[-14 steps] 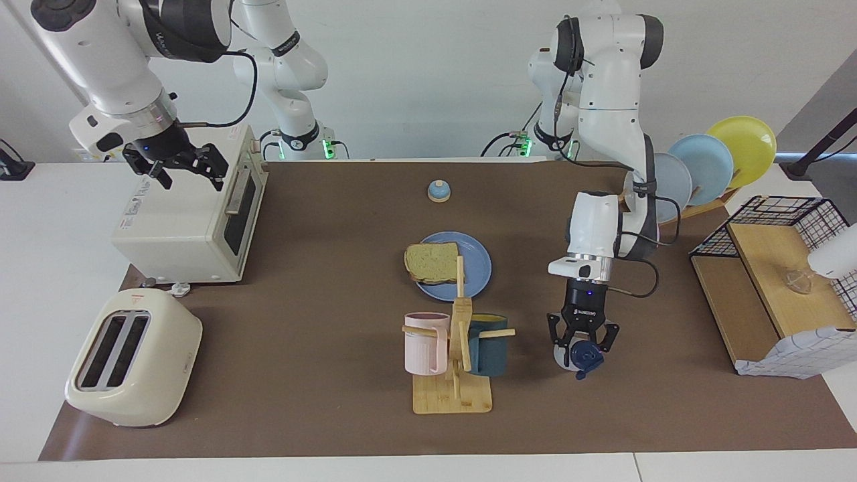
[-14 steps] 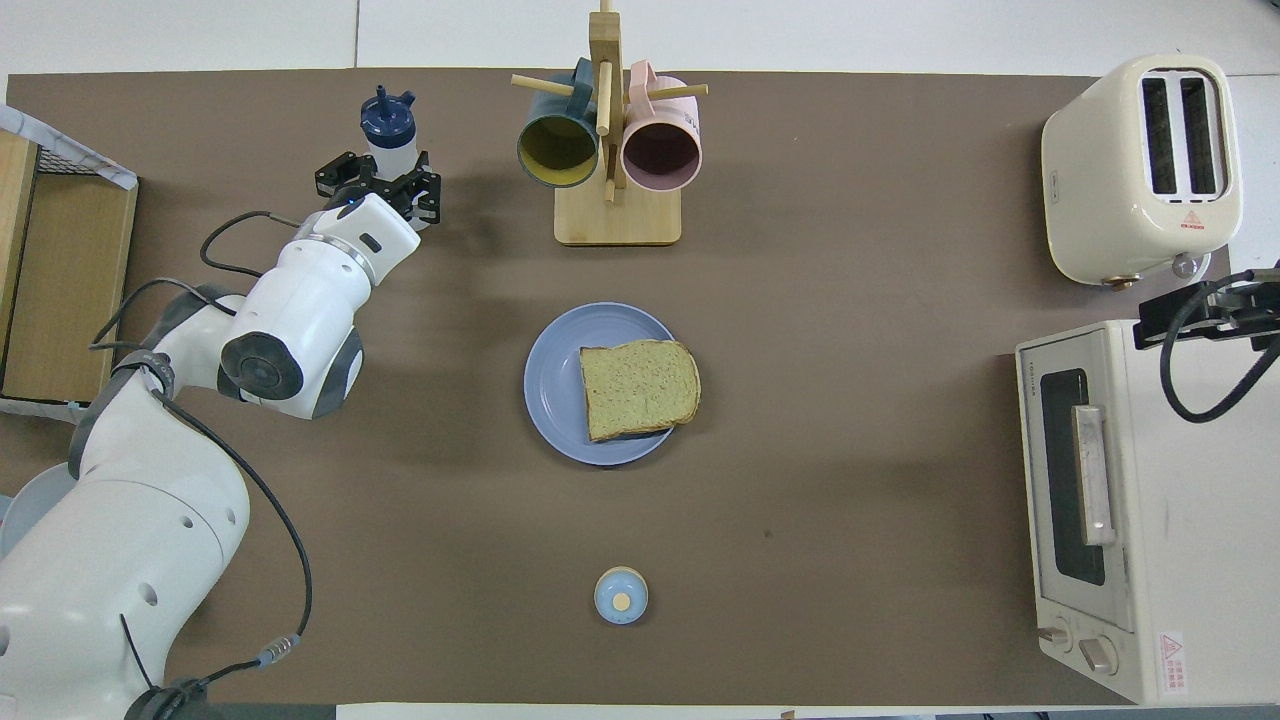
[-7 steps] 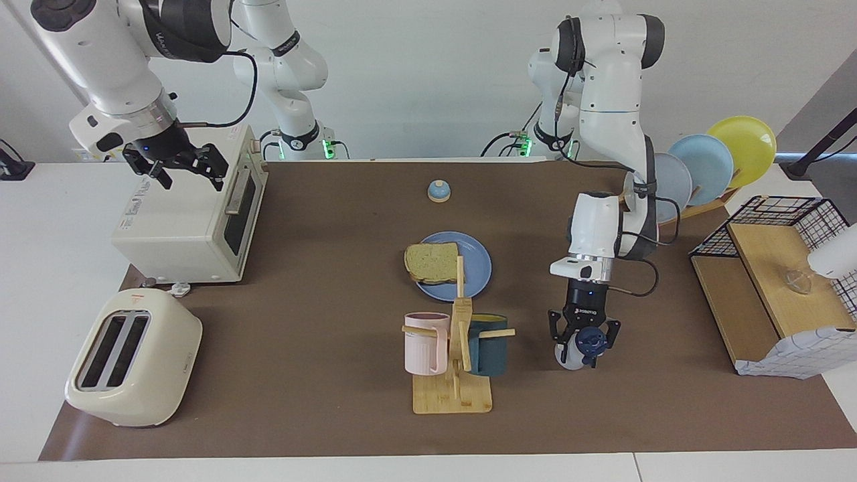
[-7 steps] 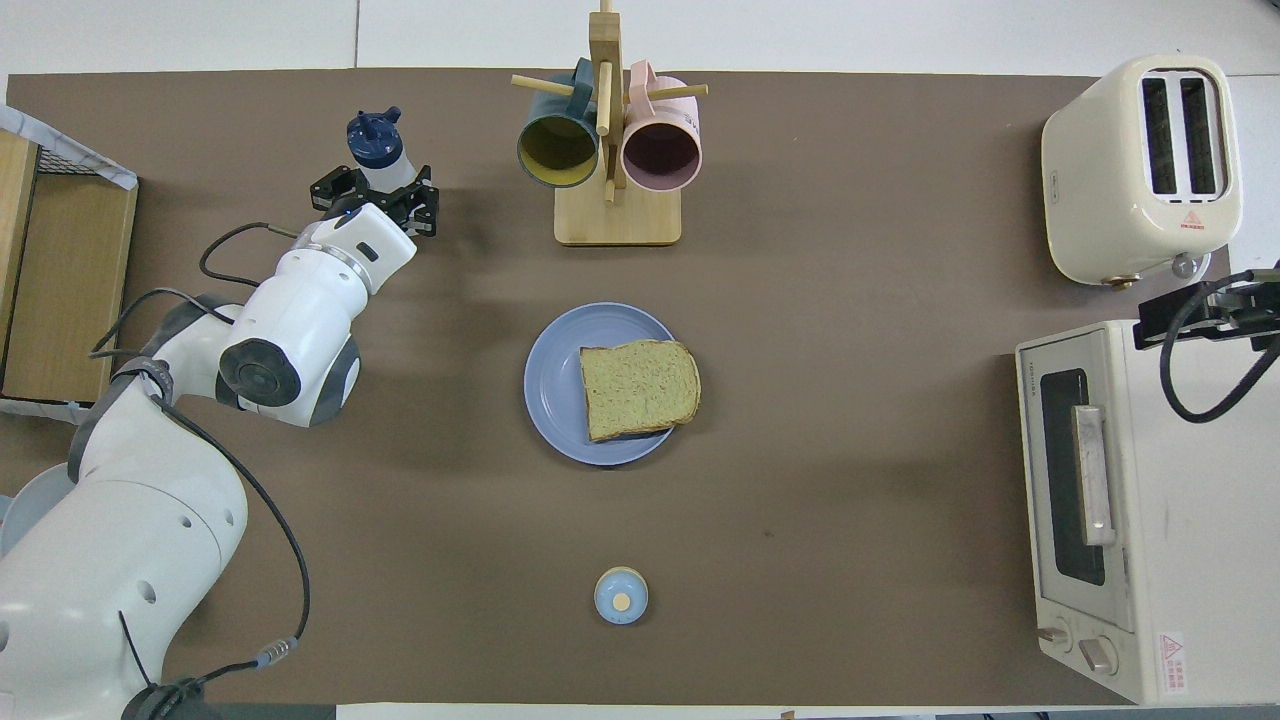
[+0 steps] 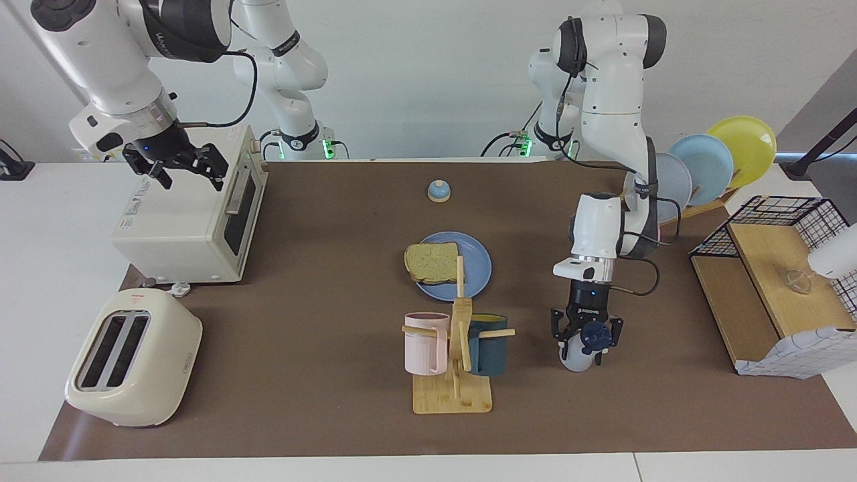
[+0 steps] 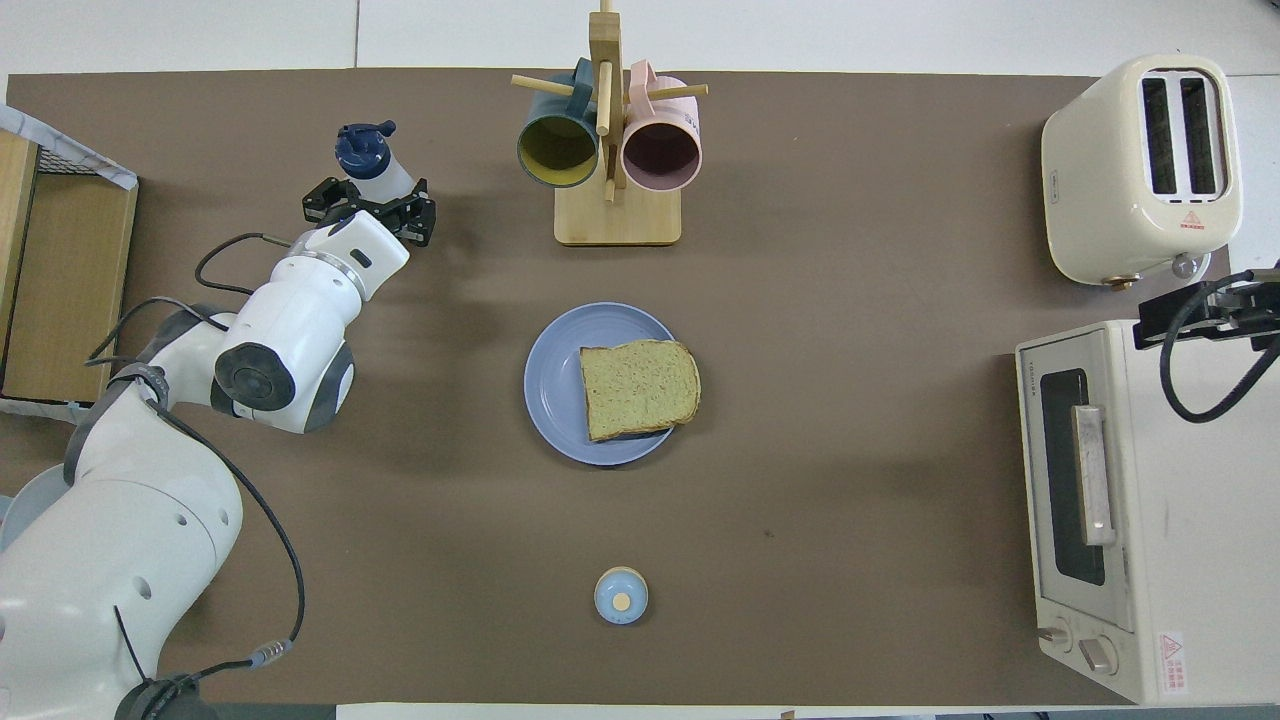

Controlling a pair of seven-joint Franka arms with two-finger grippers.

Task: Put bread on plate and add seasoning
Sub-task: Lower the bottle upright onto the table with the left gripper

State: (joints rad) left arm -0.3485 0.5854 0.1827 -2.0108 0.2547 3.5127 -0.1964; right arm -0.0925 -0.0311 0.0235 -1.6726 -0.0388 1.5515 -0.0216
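Nearest my bases sits the small bell [image 6: 621,595], which has no part in this job. A little farther out, mid-table, is the plate [image 6: 555,370]. The bread [image 6: 638,388] lies flat on it, on the half toward my right arm's end, with one crust edge slightly over the rim. I count that half of the task as done. I cannot see whether any seasoning is on the slice.

My right gripper [image 5: 179,167] waits over the toaster oven [image 5: 181,214], its jaws spread and holding nothing.

Farther out, toward my left arm's end, my left gripper [image 5: 584,335] is down around the seasoning [image 6: 365,160], just under its dark cap. The bottle's base seems to rest on the mat and it leans a little. I cannot tell whether these jaws are clamped on it or have let go. The mug rack [image 6: 617,215] stands near, toward the table's middle.

The step in hand, as I judge it, is the hand-off between my left gripper and the table. I want the bottle upright first, since a light plastic bottle tips easily. As I let go, both sides should come away evenly and I should rise straight up, so nothing catches the cap's loop.
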